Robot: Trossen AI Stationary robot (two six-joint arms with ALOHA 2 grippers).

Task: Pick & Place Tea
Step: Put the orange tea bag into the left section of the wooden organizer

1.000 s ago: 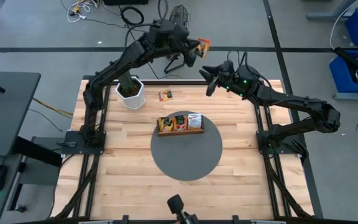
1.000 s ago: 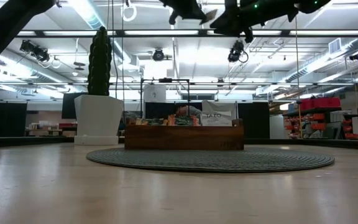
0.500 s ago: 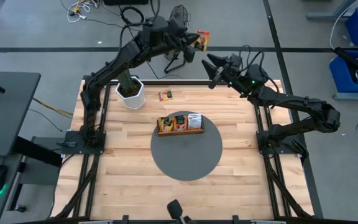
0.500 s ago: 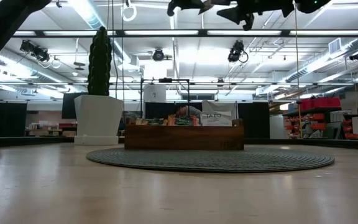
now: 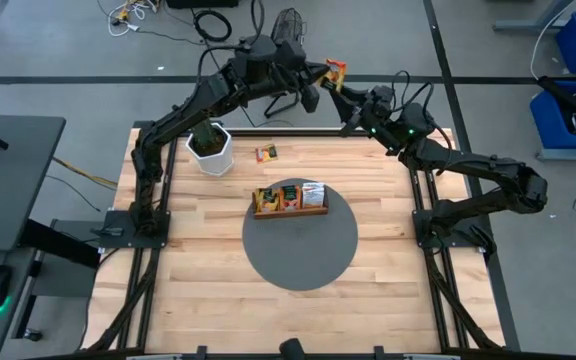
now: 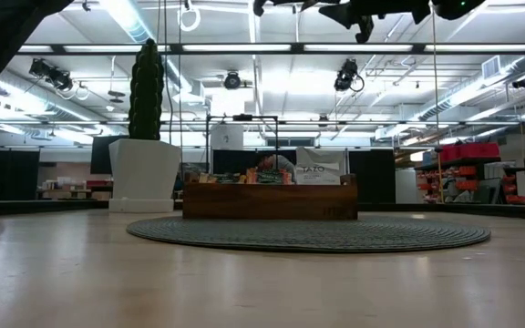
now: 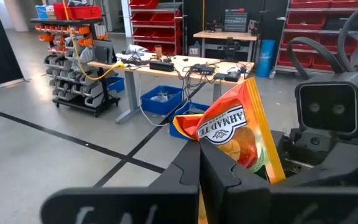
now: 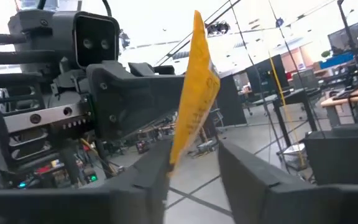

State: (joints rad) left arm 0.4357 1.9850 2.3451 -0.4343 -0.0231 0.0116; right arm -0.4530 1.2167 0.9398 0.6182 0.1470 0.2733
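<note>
An orange tea sachet [image 5: 336,72] hangs high over the table's far edge, with my left gripper [image 5: 324,74] shut on it. My right gripper [image 5: 349,92] is open, coming at it from the right. In the right wrist view the sachet [image 8: 194,93] shows edge-on, its lower part between my right fingers. Whether they touch it I cannot tell. Another sachet [image 5: 266,153] lies flat on the wood. Several more stand in the wooden tray [image 5: 290,211]. My left gripper pinches the sachet's lower part [image 7: 211,144] between its two fingers, which point level toward the table's right. Most of the sachet sticks out beyond the fingertips. It stands upright, tilted a little, and is clear of the table.
The tray stands on a round grey mat [image 5: 300,255] at mid-table. A white pot with a plant [image 5: 210,150] stands at the far left, under my left arm. Bare wood lies on the near half of the table [image 5: 218,300].
My left gripper has carried the sachet a little toward the table's right, still shut on it. My right gripper has tipped upward, rolled, and risen toward the sachet. Its fingers spread wide, then came closer together, and now stand on either side of the sachet.
</note>
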